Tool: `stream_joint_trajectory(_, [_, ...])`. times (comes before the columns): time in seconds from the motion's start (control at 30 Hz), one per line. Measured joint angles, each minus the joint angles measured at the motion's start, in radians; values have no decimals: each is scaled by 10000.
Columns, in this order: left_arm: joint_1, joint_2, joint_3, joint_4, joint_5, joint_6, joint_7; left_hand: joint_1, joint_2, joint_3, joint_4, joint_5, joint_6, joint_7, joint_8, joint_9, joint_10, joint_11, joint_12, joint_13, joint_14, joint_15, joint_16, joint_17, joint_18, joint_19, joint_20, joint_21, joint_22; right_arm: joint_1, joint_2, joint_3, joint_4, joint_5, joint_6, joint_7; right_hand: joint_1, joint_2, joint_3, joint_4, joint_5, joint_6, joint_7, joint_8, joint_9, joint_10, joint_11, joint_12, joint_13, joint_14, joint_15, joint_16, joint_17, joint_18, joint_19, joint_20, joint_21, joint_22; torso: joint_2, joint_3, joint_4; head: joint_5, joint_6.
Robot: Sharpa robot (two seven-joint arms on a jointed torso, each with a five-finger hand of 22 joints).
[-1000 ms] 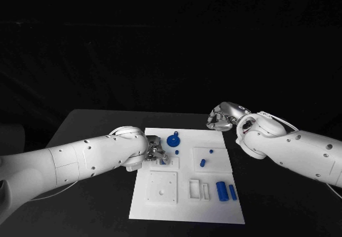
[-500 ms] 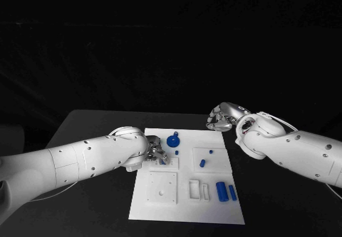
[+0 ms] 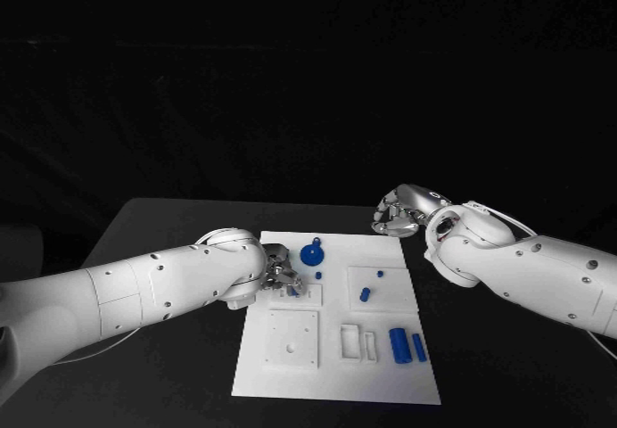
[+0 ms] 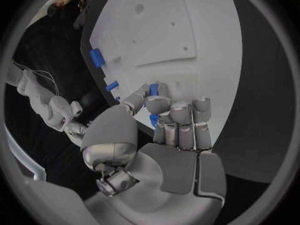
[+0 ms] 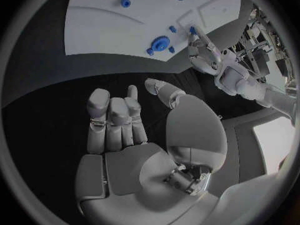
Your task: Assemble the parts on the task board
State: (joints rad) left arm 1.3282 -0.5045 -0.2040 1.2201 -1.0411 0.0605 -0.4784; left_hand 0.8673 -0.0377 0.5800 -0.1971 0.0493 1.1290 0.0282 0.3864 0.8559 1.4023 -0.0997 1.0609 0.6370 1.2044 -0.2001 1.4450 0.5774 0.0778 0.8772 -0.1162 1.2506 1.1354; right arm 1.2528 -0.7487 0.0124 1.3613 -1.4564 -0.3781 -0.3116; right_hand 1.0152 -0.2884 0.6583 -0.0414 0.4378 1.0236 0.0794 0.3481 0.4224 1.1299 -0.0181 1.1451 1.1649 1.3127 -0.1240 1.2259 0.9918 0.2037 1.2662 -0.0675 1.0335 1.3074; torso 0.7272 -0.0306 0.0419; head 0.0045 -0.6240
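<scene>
The white task board (image 3: 337,374) lies in the middle of the black table. My left hand (image 3: 284,283) is down on the board's left side, its fingers curled round a small blue peg (image 4: 154,89). My right hand (image 3: 398,216) hovers off the board's far right corner and holds nothing, its fingers loosely bent and the thumb apart (image 5: 119,120). A blue round part (image 3: 313,256) stands near the board's far edge, just beyond my left hand. A short blue piece (image 3: 366,293) lies mid-board. Two blue cylinders (image 3: 407,346) lie side by side at the near right.
A raised white square block (image 3: 293,339) and narrow white slots (image 3: 357,344) take up the board's near half. Two tiny blue pegs (image 3: 319,275) (image 3: 381,271) stand mid-board. Bare black table (image 3: 168,232) runs along both sides of the board.
</scene>
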Motion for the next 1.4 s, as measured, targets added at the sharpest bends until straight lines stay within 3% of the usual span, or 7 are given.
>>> stream_joint_trajectory(0.2, [0, 14, -3, -20, 0, 0, 0, -57, -193, 17, 134, 1, 28, -28, -149, -8, 0, 0, 0, 0, -1, 0, 0, -12, -1, -35, 35, 0, -42, 0, -13, 0, 8, 6, 0, 1, 0, 0, 0, 0, 0, -29, 29, 0, 0, 0, 0, 0, 0, 0, 0, 0, 0, -1, 0, 0, 0, 0, -1, 1, -2, -5, -3])
stream_joint_trajectory(0.7, [9, -1, 1, -9, 55, -98, 13, 197, -97, 321, 148, -6, 48, -48, -274, -60, -1, 0, -84, 15, -113, 109, -83, -71, 0, -143, 70, 0, -99, 0, -32, 0, 15, 36, -1, 21, 0, 0, 0, 0, 0, -33, 33, 0, -10, 1, 1, 0, 0, 0, 0, 1, -1, 0, 1, 0, 0, -1, 0, 2, -5, 3, 15])
stream_joint_trajectory(0.83, [10, -44, 0, 32, 118, -157, 30, 253, -42, 529, 122, -68, -35, -131, -672, -196, -71, 69, -85, 15, -209, 128, -84, -73, 1, -203, 59, 0, -120, 0, -34, 0, 15, 63, -1, 44, 0, 0, 0, 0, -1, -32, 33, -36, -9, 1, 1, 0, -9, 0, 0, 1, -1, -1, 0, 0, 0, -1, 0, 2, -5, 3, 23])
stream_joint_trajectory(0.97, [10, -71, -6, 74, 230, -233, 47, 437, -227, 839, 230, -60, -68, -115, -741, -227, -93, 89, -85, 15, -225, 145, -84, -73, 1, -215, 71, 42, -155, 0, -35, 0, 18, 83, 0, 64, 0, 0, 0, 0, -1, -32, 33, -36, -9, 1, 1, 0, -9, 0, 0, 1, 4, -1, 1, 0, -36, -1, 0, -5, -5, -2, 36])
stream_joint_trajectory(1.27, [6, -240, -2, 279, 497, -371, 130, 436, -226, 914, 289, -36, -193, -53, -814, -262, -216, 141, -85, 14, -315, 131, -84, -73, 1, -215, 71, 73, -165, 0, -31, -1, 25, 130, 1, 127, 0, 0, 0, 0, -1, -31, 32, -36, -8, 2, 2, 0, -8, 0, 0, 1, 8, -1, 1, 0, -36, -1, -1, -10, -5, -1, 49])
stream_joint_trajectory(1.33, [3, -337, 29, 355, 611, -393, 159, 436, -226, 917, 286, -36, -208, -43, -814, -262, -219, 144, -85, 14, -329, 144, -84, -72, 1, -215, 71, 72, -165, 0, -33, -1, 49, 157, 1, 165, 0, 0, 0, 0, -1, -31, 31, -36, -8, 2, 2, 0, -8, 0, 0, 1, 8, 0, 1, 1, -36, 0, -1, -11, -5, 0, 49])
stream_joint_trajectory(1.4, [-12, -434, 148, 433, 731, -404, 186, 436, -226, 935, 301, -37, -218, -52, -814, -262, -232, 155, -85, 14, -331, 144, -84, -72, 1, -215, 71, 72, -165, -1, -35, -2, 81, 185, 1, 212, 0, 0, 0, 0, -1, -36, 37, -36, -11, 1, 2, 0, -8, 0, 0, 1, 7, -1, 1, 1, -36, 5, -1, -17, -5, -2, 48])
